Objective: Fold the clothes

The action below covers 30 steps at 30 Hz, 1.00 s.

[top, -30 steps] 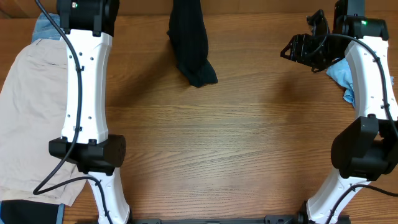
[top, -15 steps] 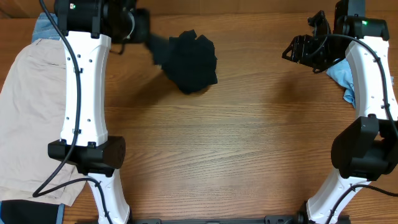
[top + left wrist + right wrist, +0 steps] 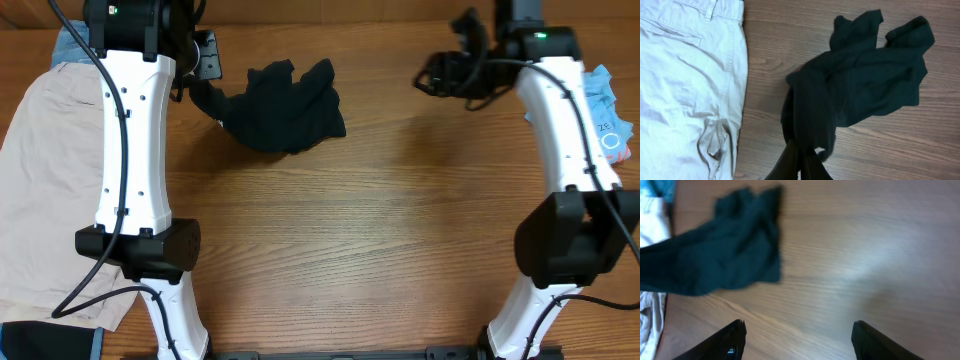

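**Crumpled black T-shirt [image 3: 285,118]**

Soft, rumpled folds lie on the wood-grain surface [image 3: 380,230], far left-centre — one twisted edge pinched by the closed left pincer [image 3: 799,161]. Flat beige shorts [image 3: 45,180] lie near, leftward. The right pincer [image 3: 799,337] gapes wide, empty.

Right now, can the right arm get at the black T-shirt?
Probably yes. The right claw stands open with only bare table between it and the black T-shirt; the left claw grips the shirt's far edge, out of the way.
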{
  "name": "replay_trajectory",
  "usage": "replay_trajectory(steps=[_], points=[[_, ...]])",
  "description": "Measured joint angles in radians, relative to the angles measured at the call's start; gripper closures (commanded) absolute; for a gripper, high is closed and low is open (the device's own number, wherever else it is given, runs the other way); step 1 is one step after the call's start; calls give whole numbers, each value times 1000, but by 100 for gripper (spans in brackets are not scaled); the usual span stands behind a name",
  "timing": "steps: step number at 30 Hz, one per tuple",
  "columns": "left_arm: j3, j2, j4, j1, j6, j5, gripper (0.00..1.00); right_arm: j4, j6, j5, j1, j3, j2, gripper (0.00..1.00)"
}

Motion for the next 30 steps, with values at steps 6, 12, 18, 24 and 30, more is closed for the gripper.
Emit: replay_trajectory(steps=[6, 12, 18, 24, 30], points=[[0, 0, 0, 0, 17, 0, 96, 247, -4, 15, 149, 0, 22, 25], [-10, 0, 0, 0, 21, 0, 96, 413, -3, 37, 229, 0, 154, 23], [-45, 0, 1, 0, 24, 0, 96, 570, 0, 48, 262, -2, 322, 18], [-101, 0, 6, 0, 24, 0, 96, 701, 55, 51, 280, -6, 386, 20], [-146, 0, 43, 0, 24, 0, 96, 724, 90, 51, 282, -6, 387, 27]])
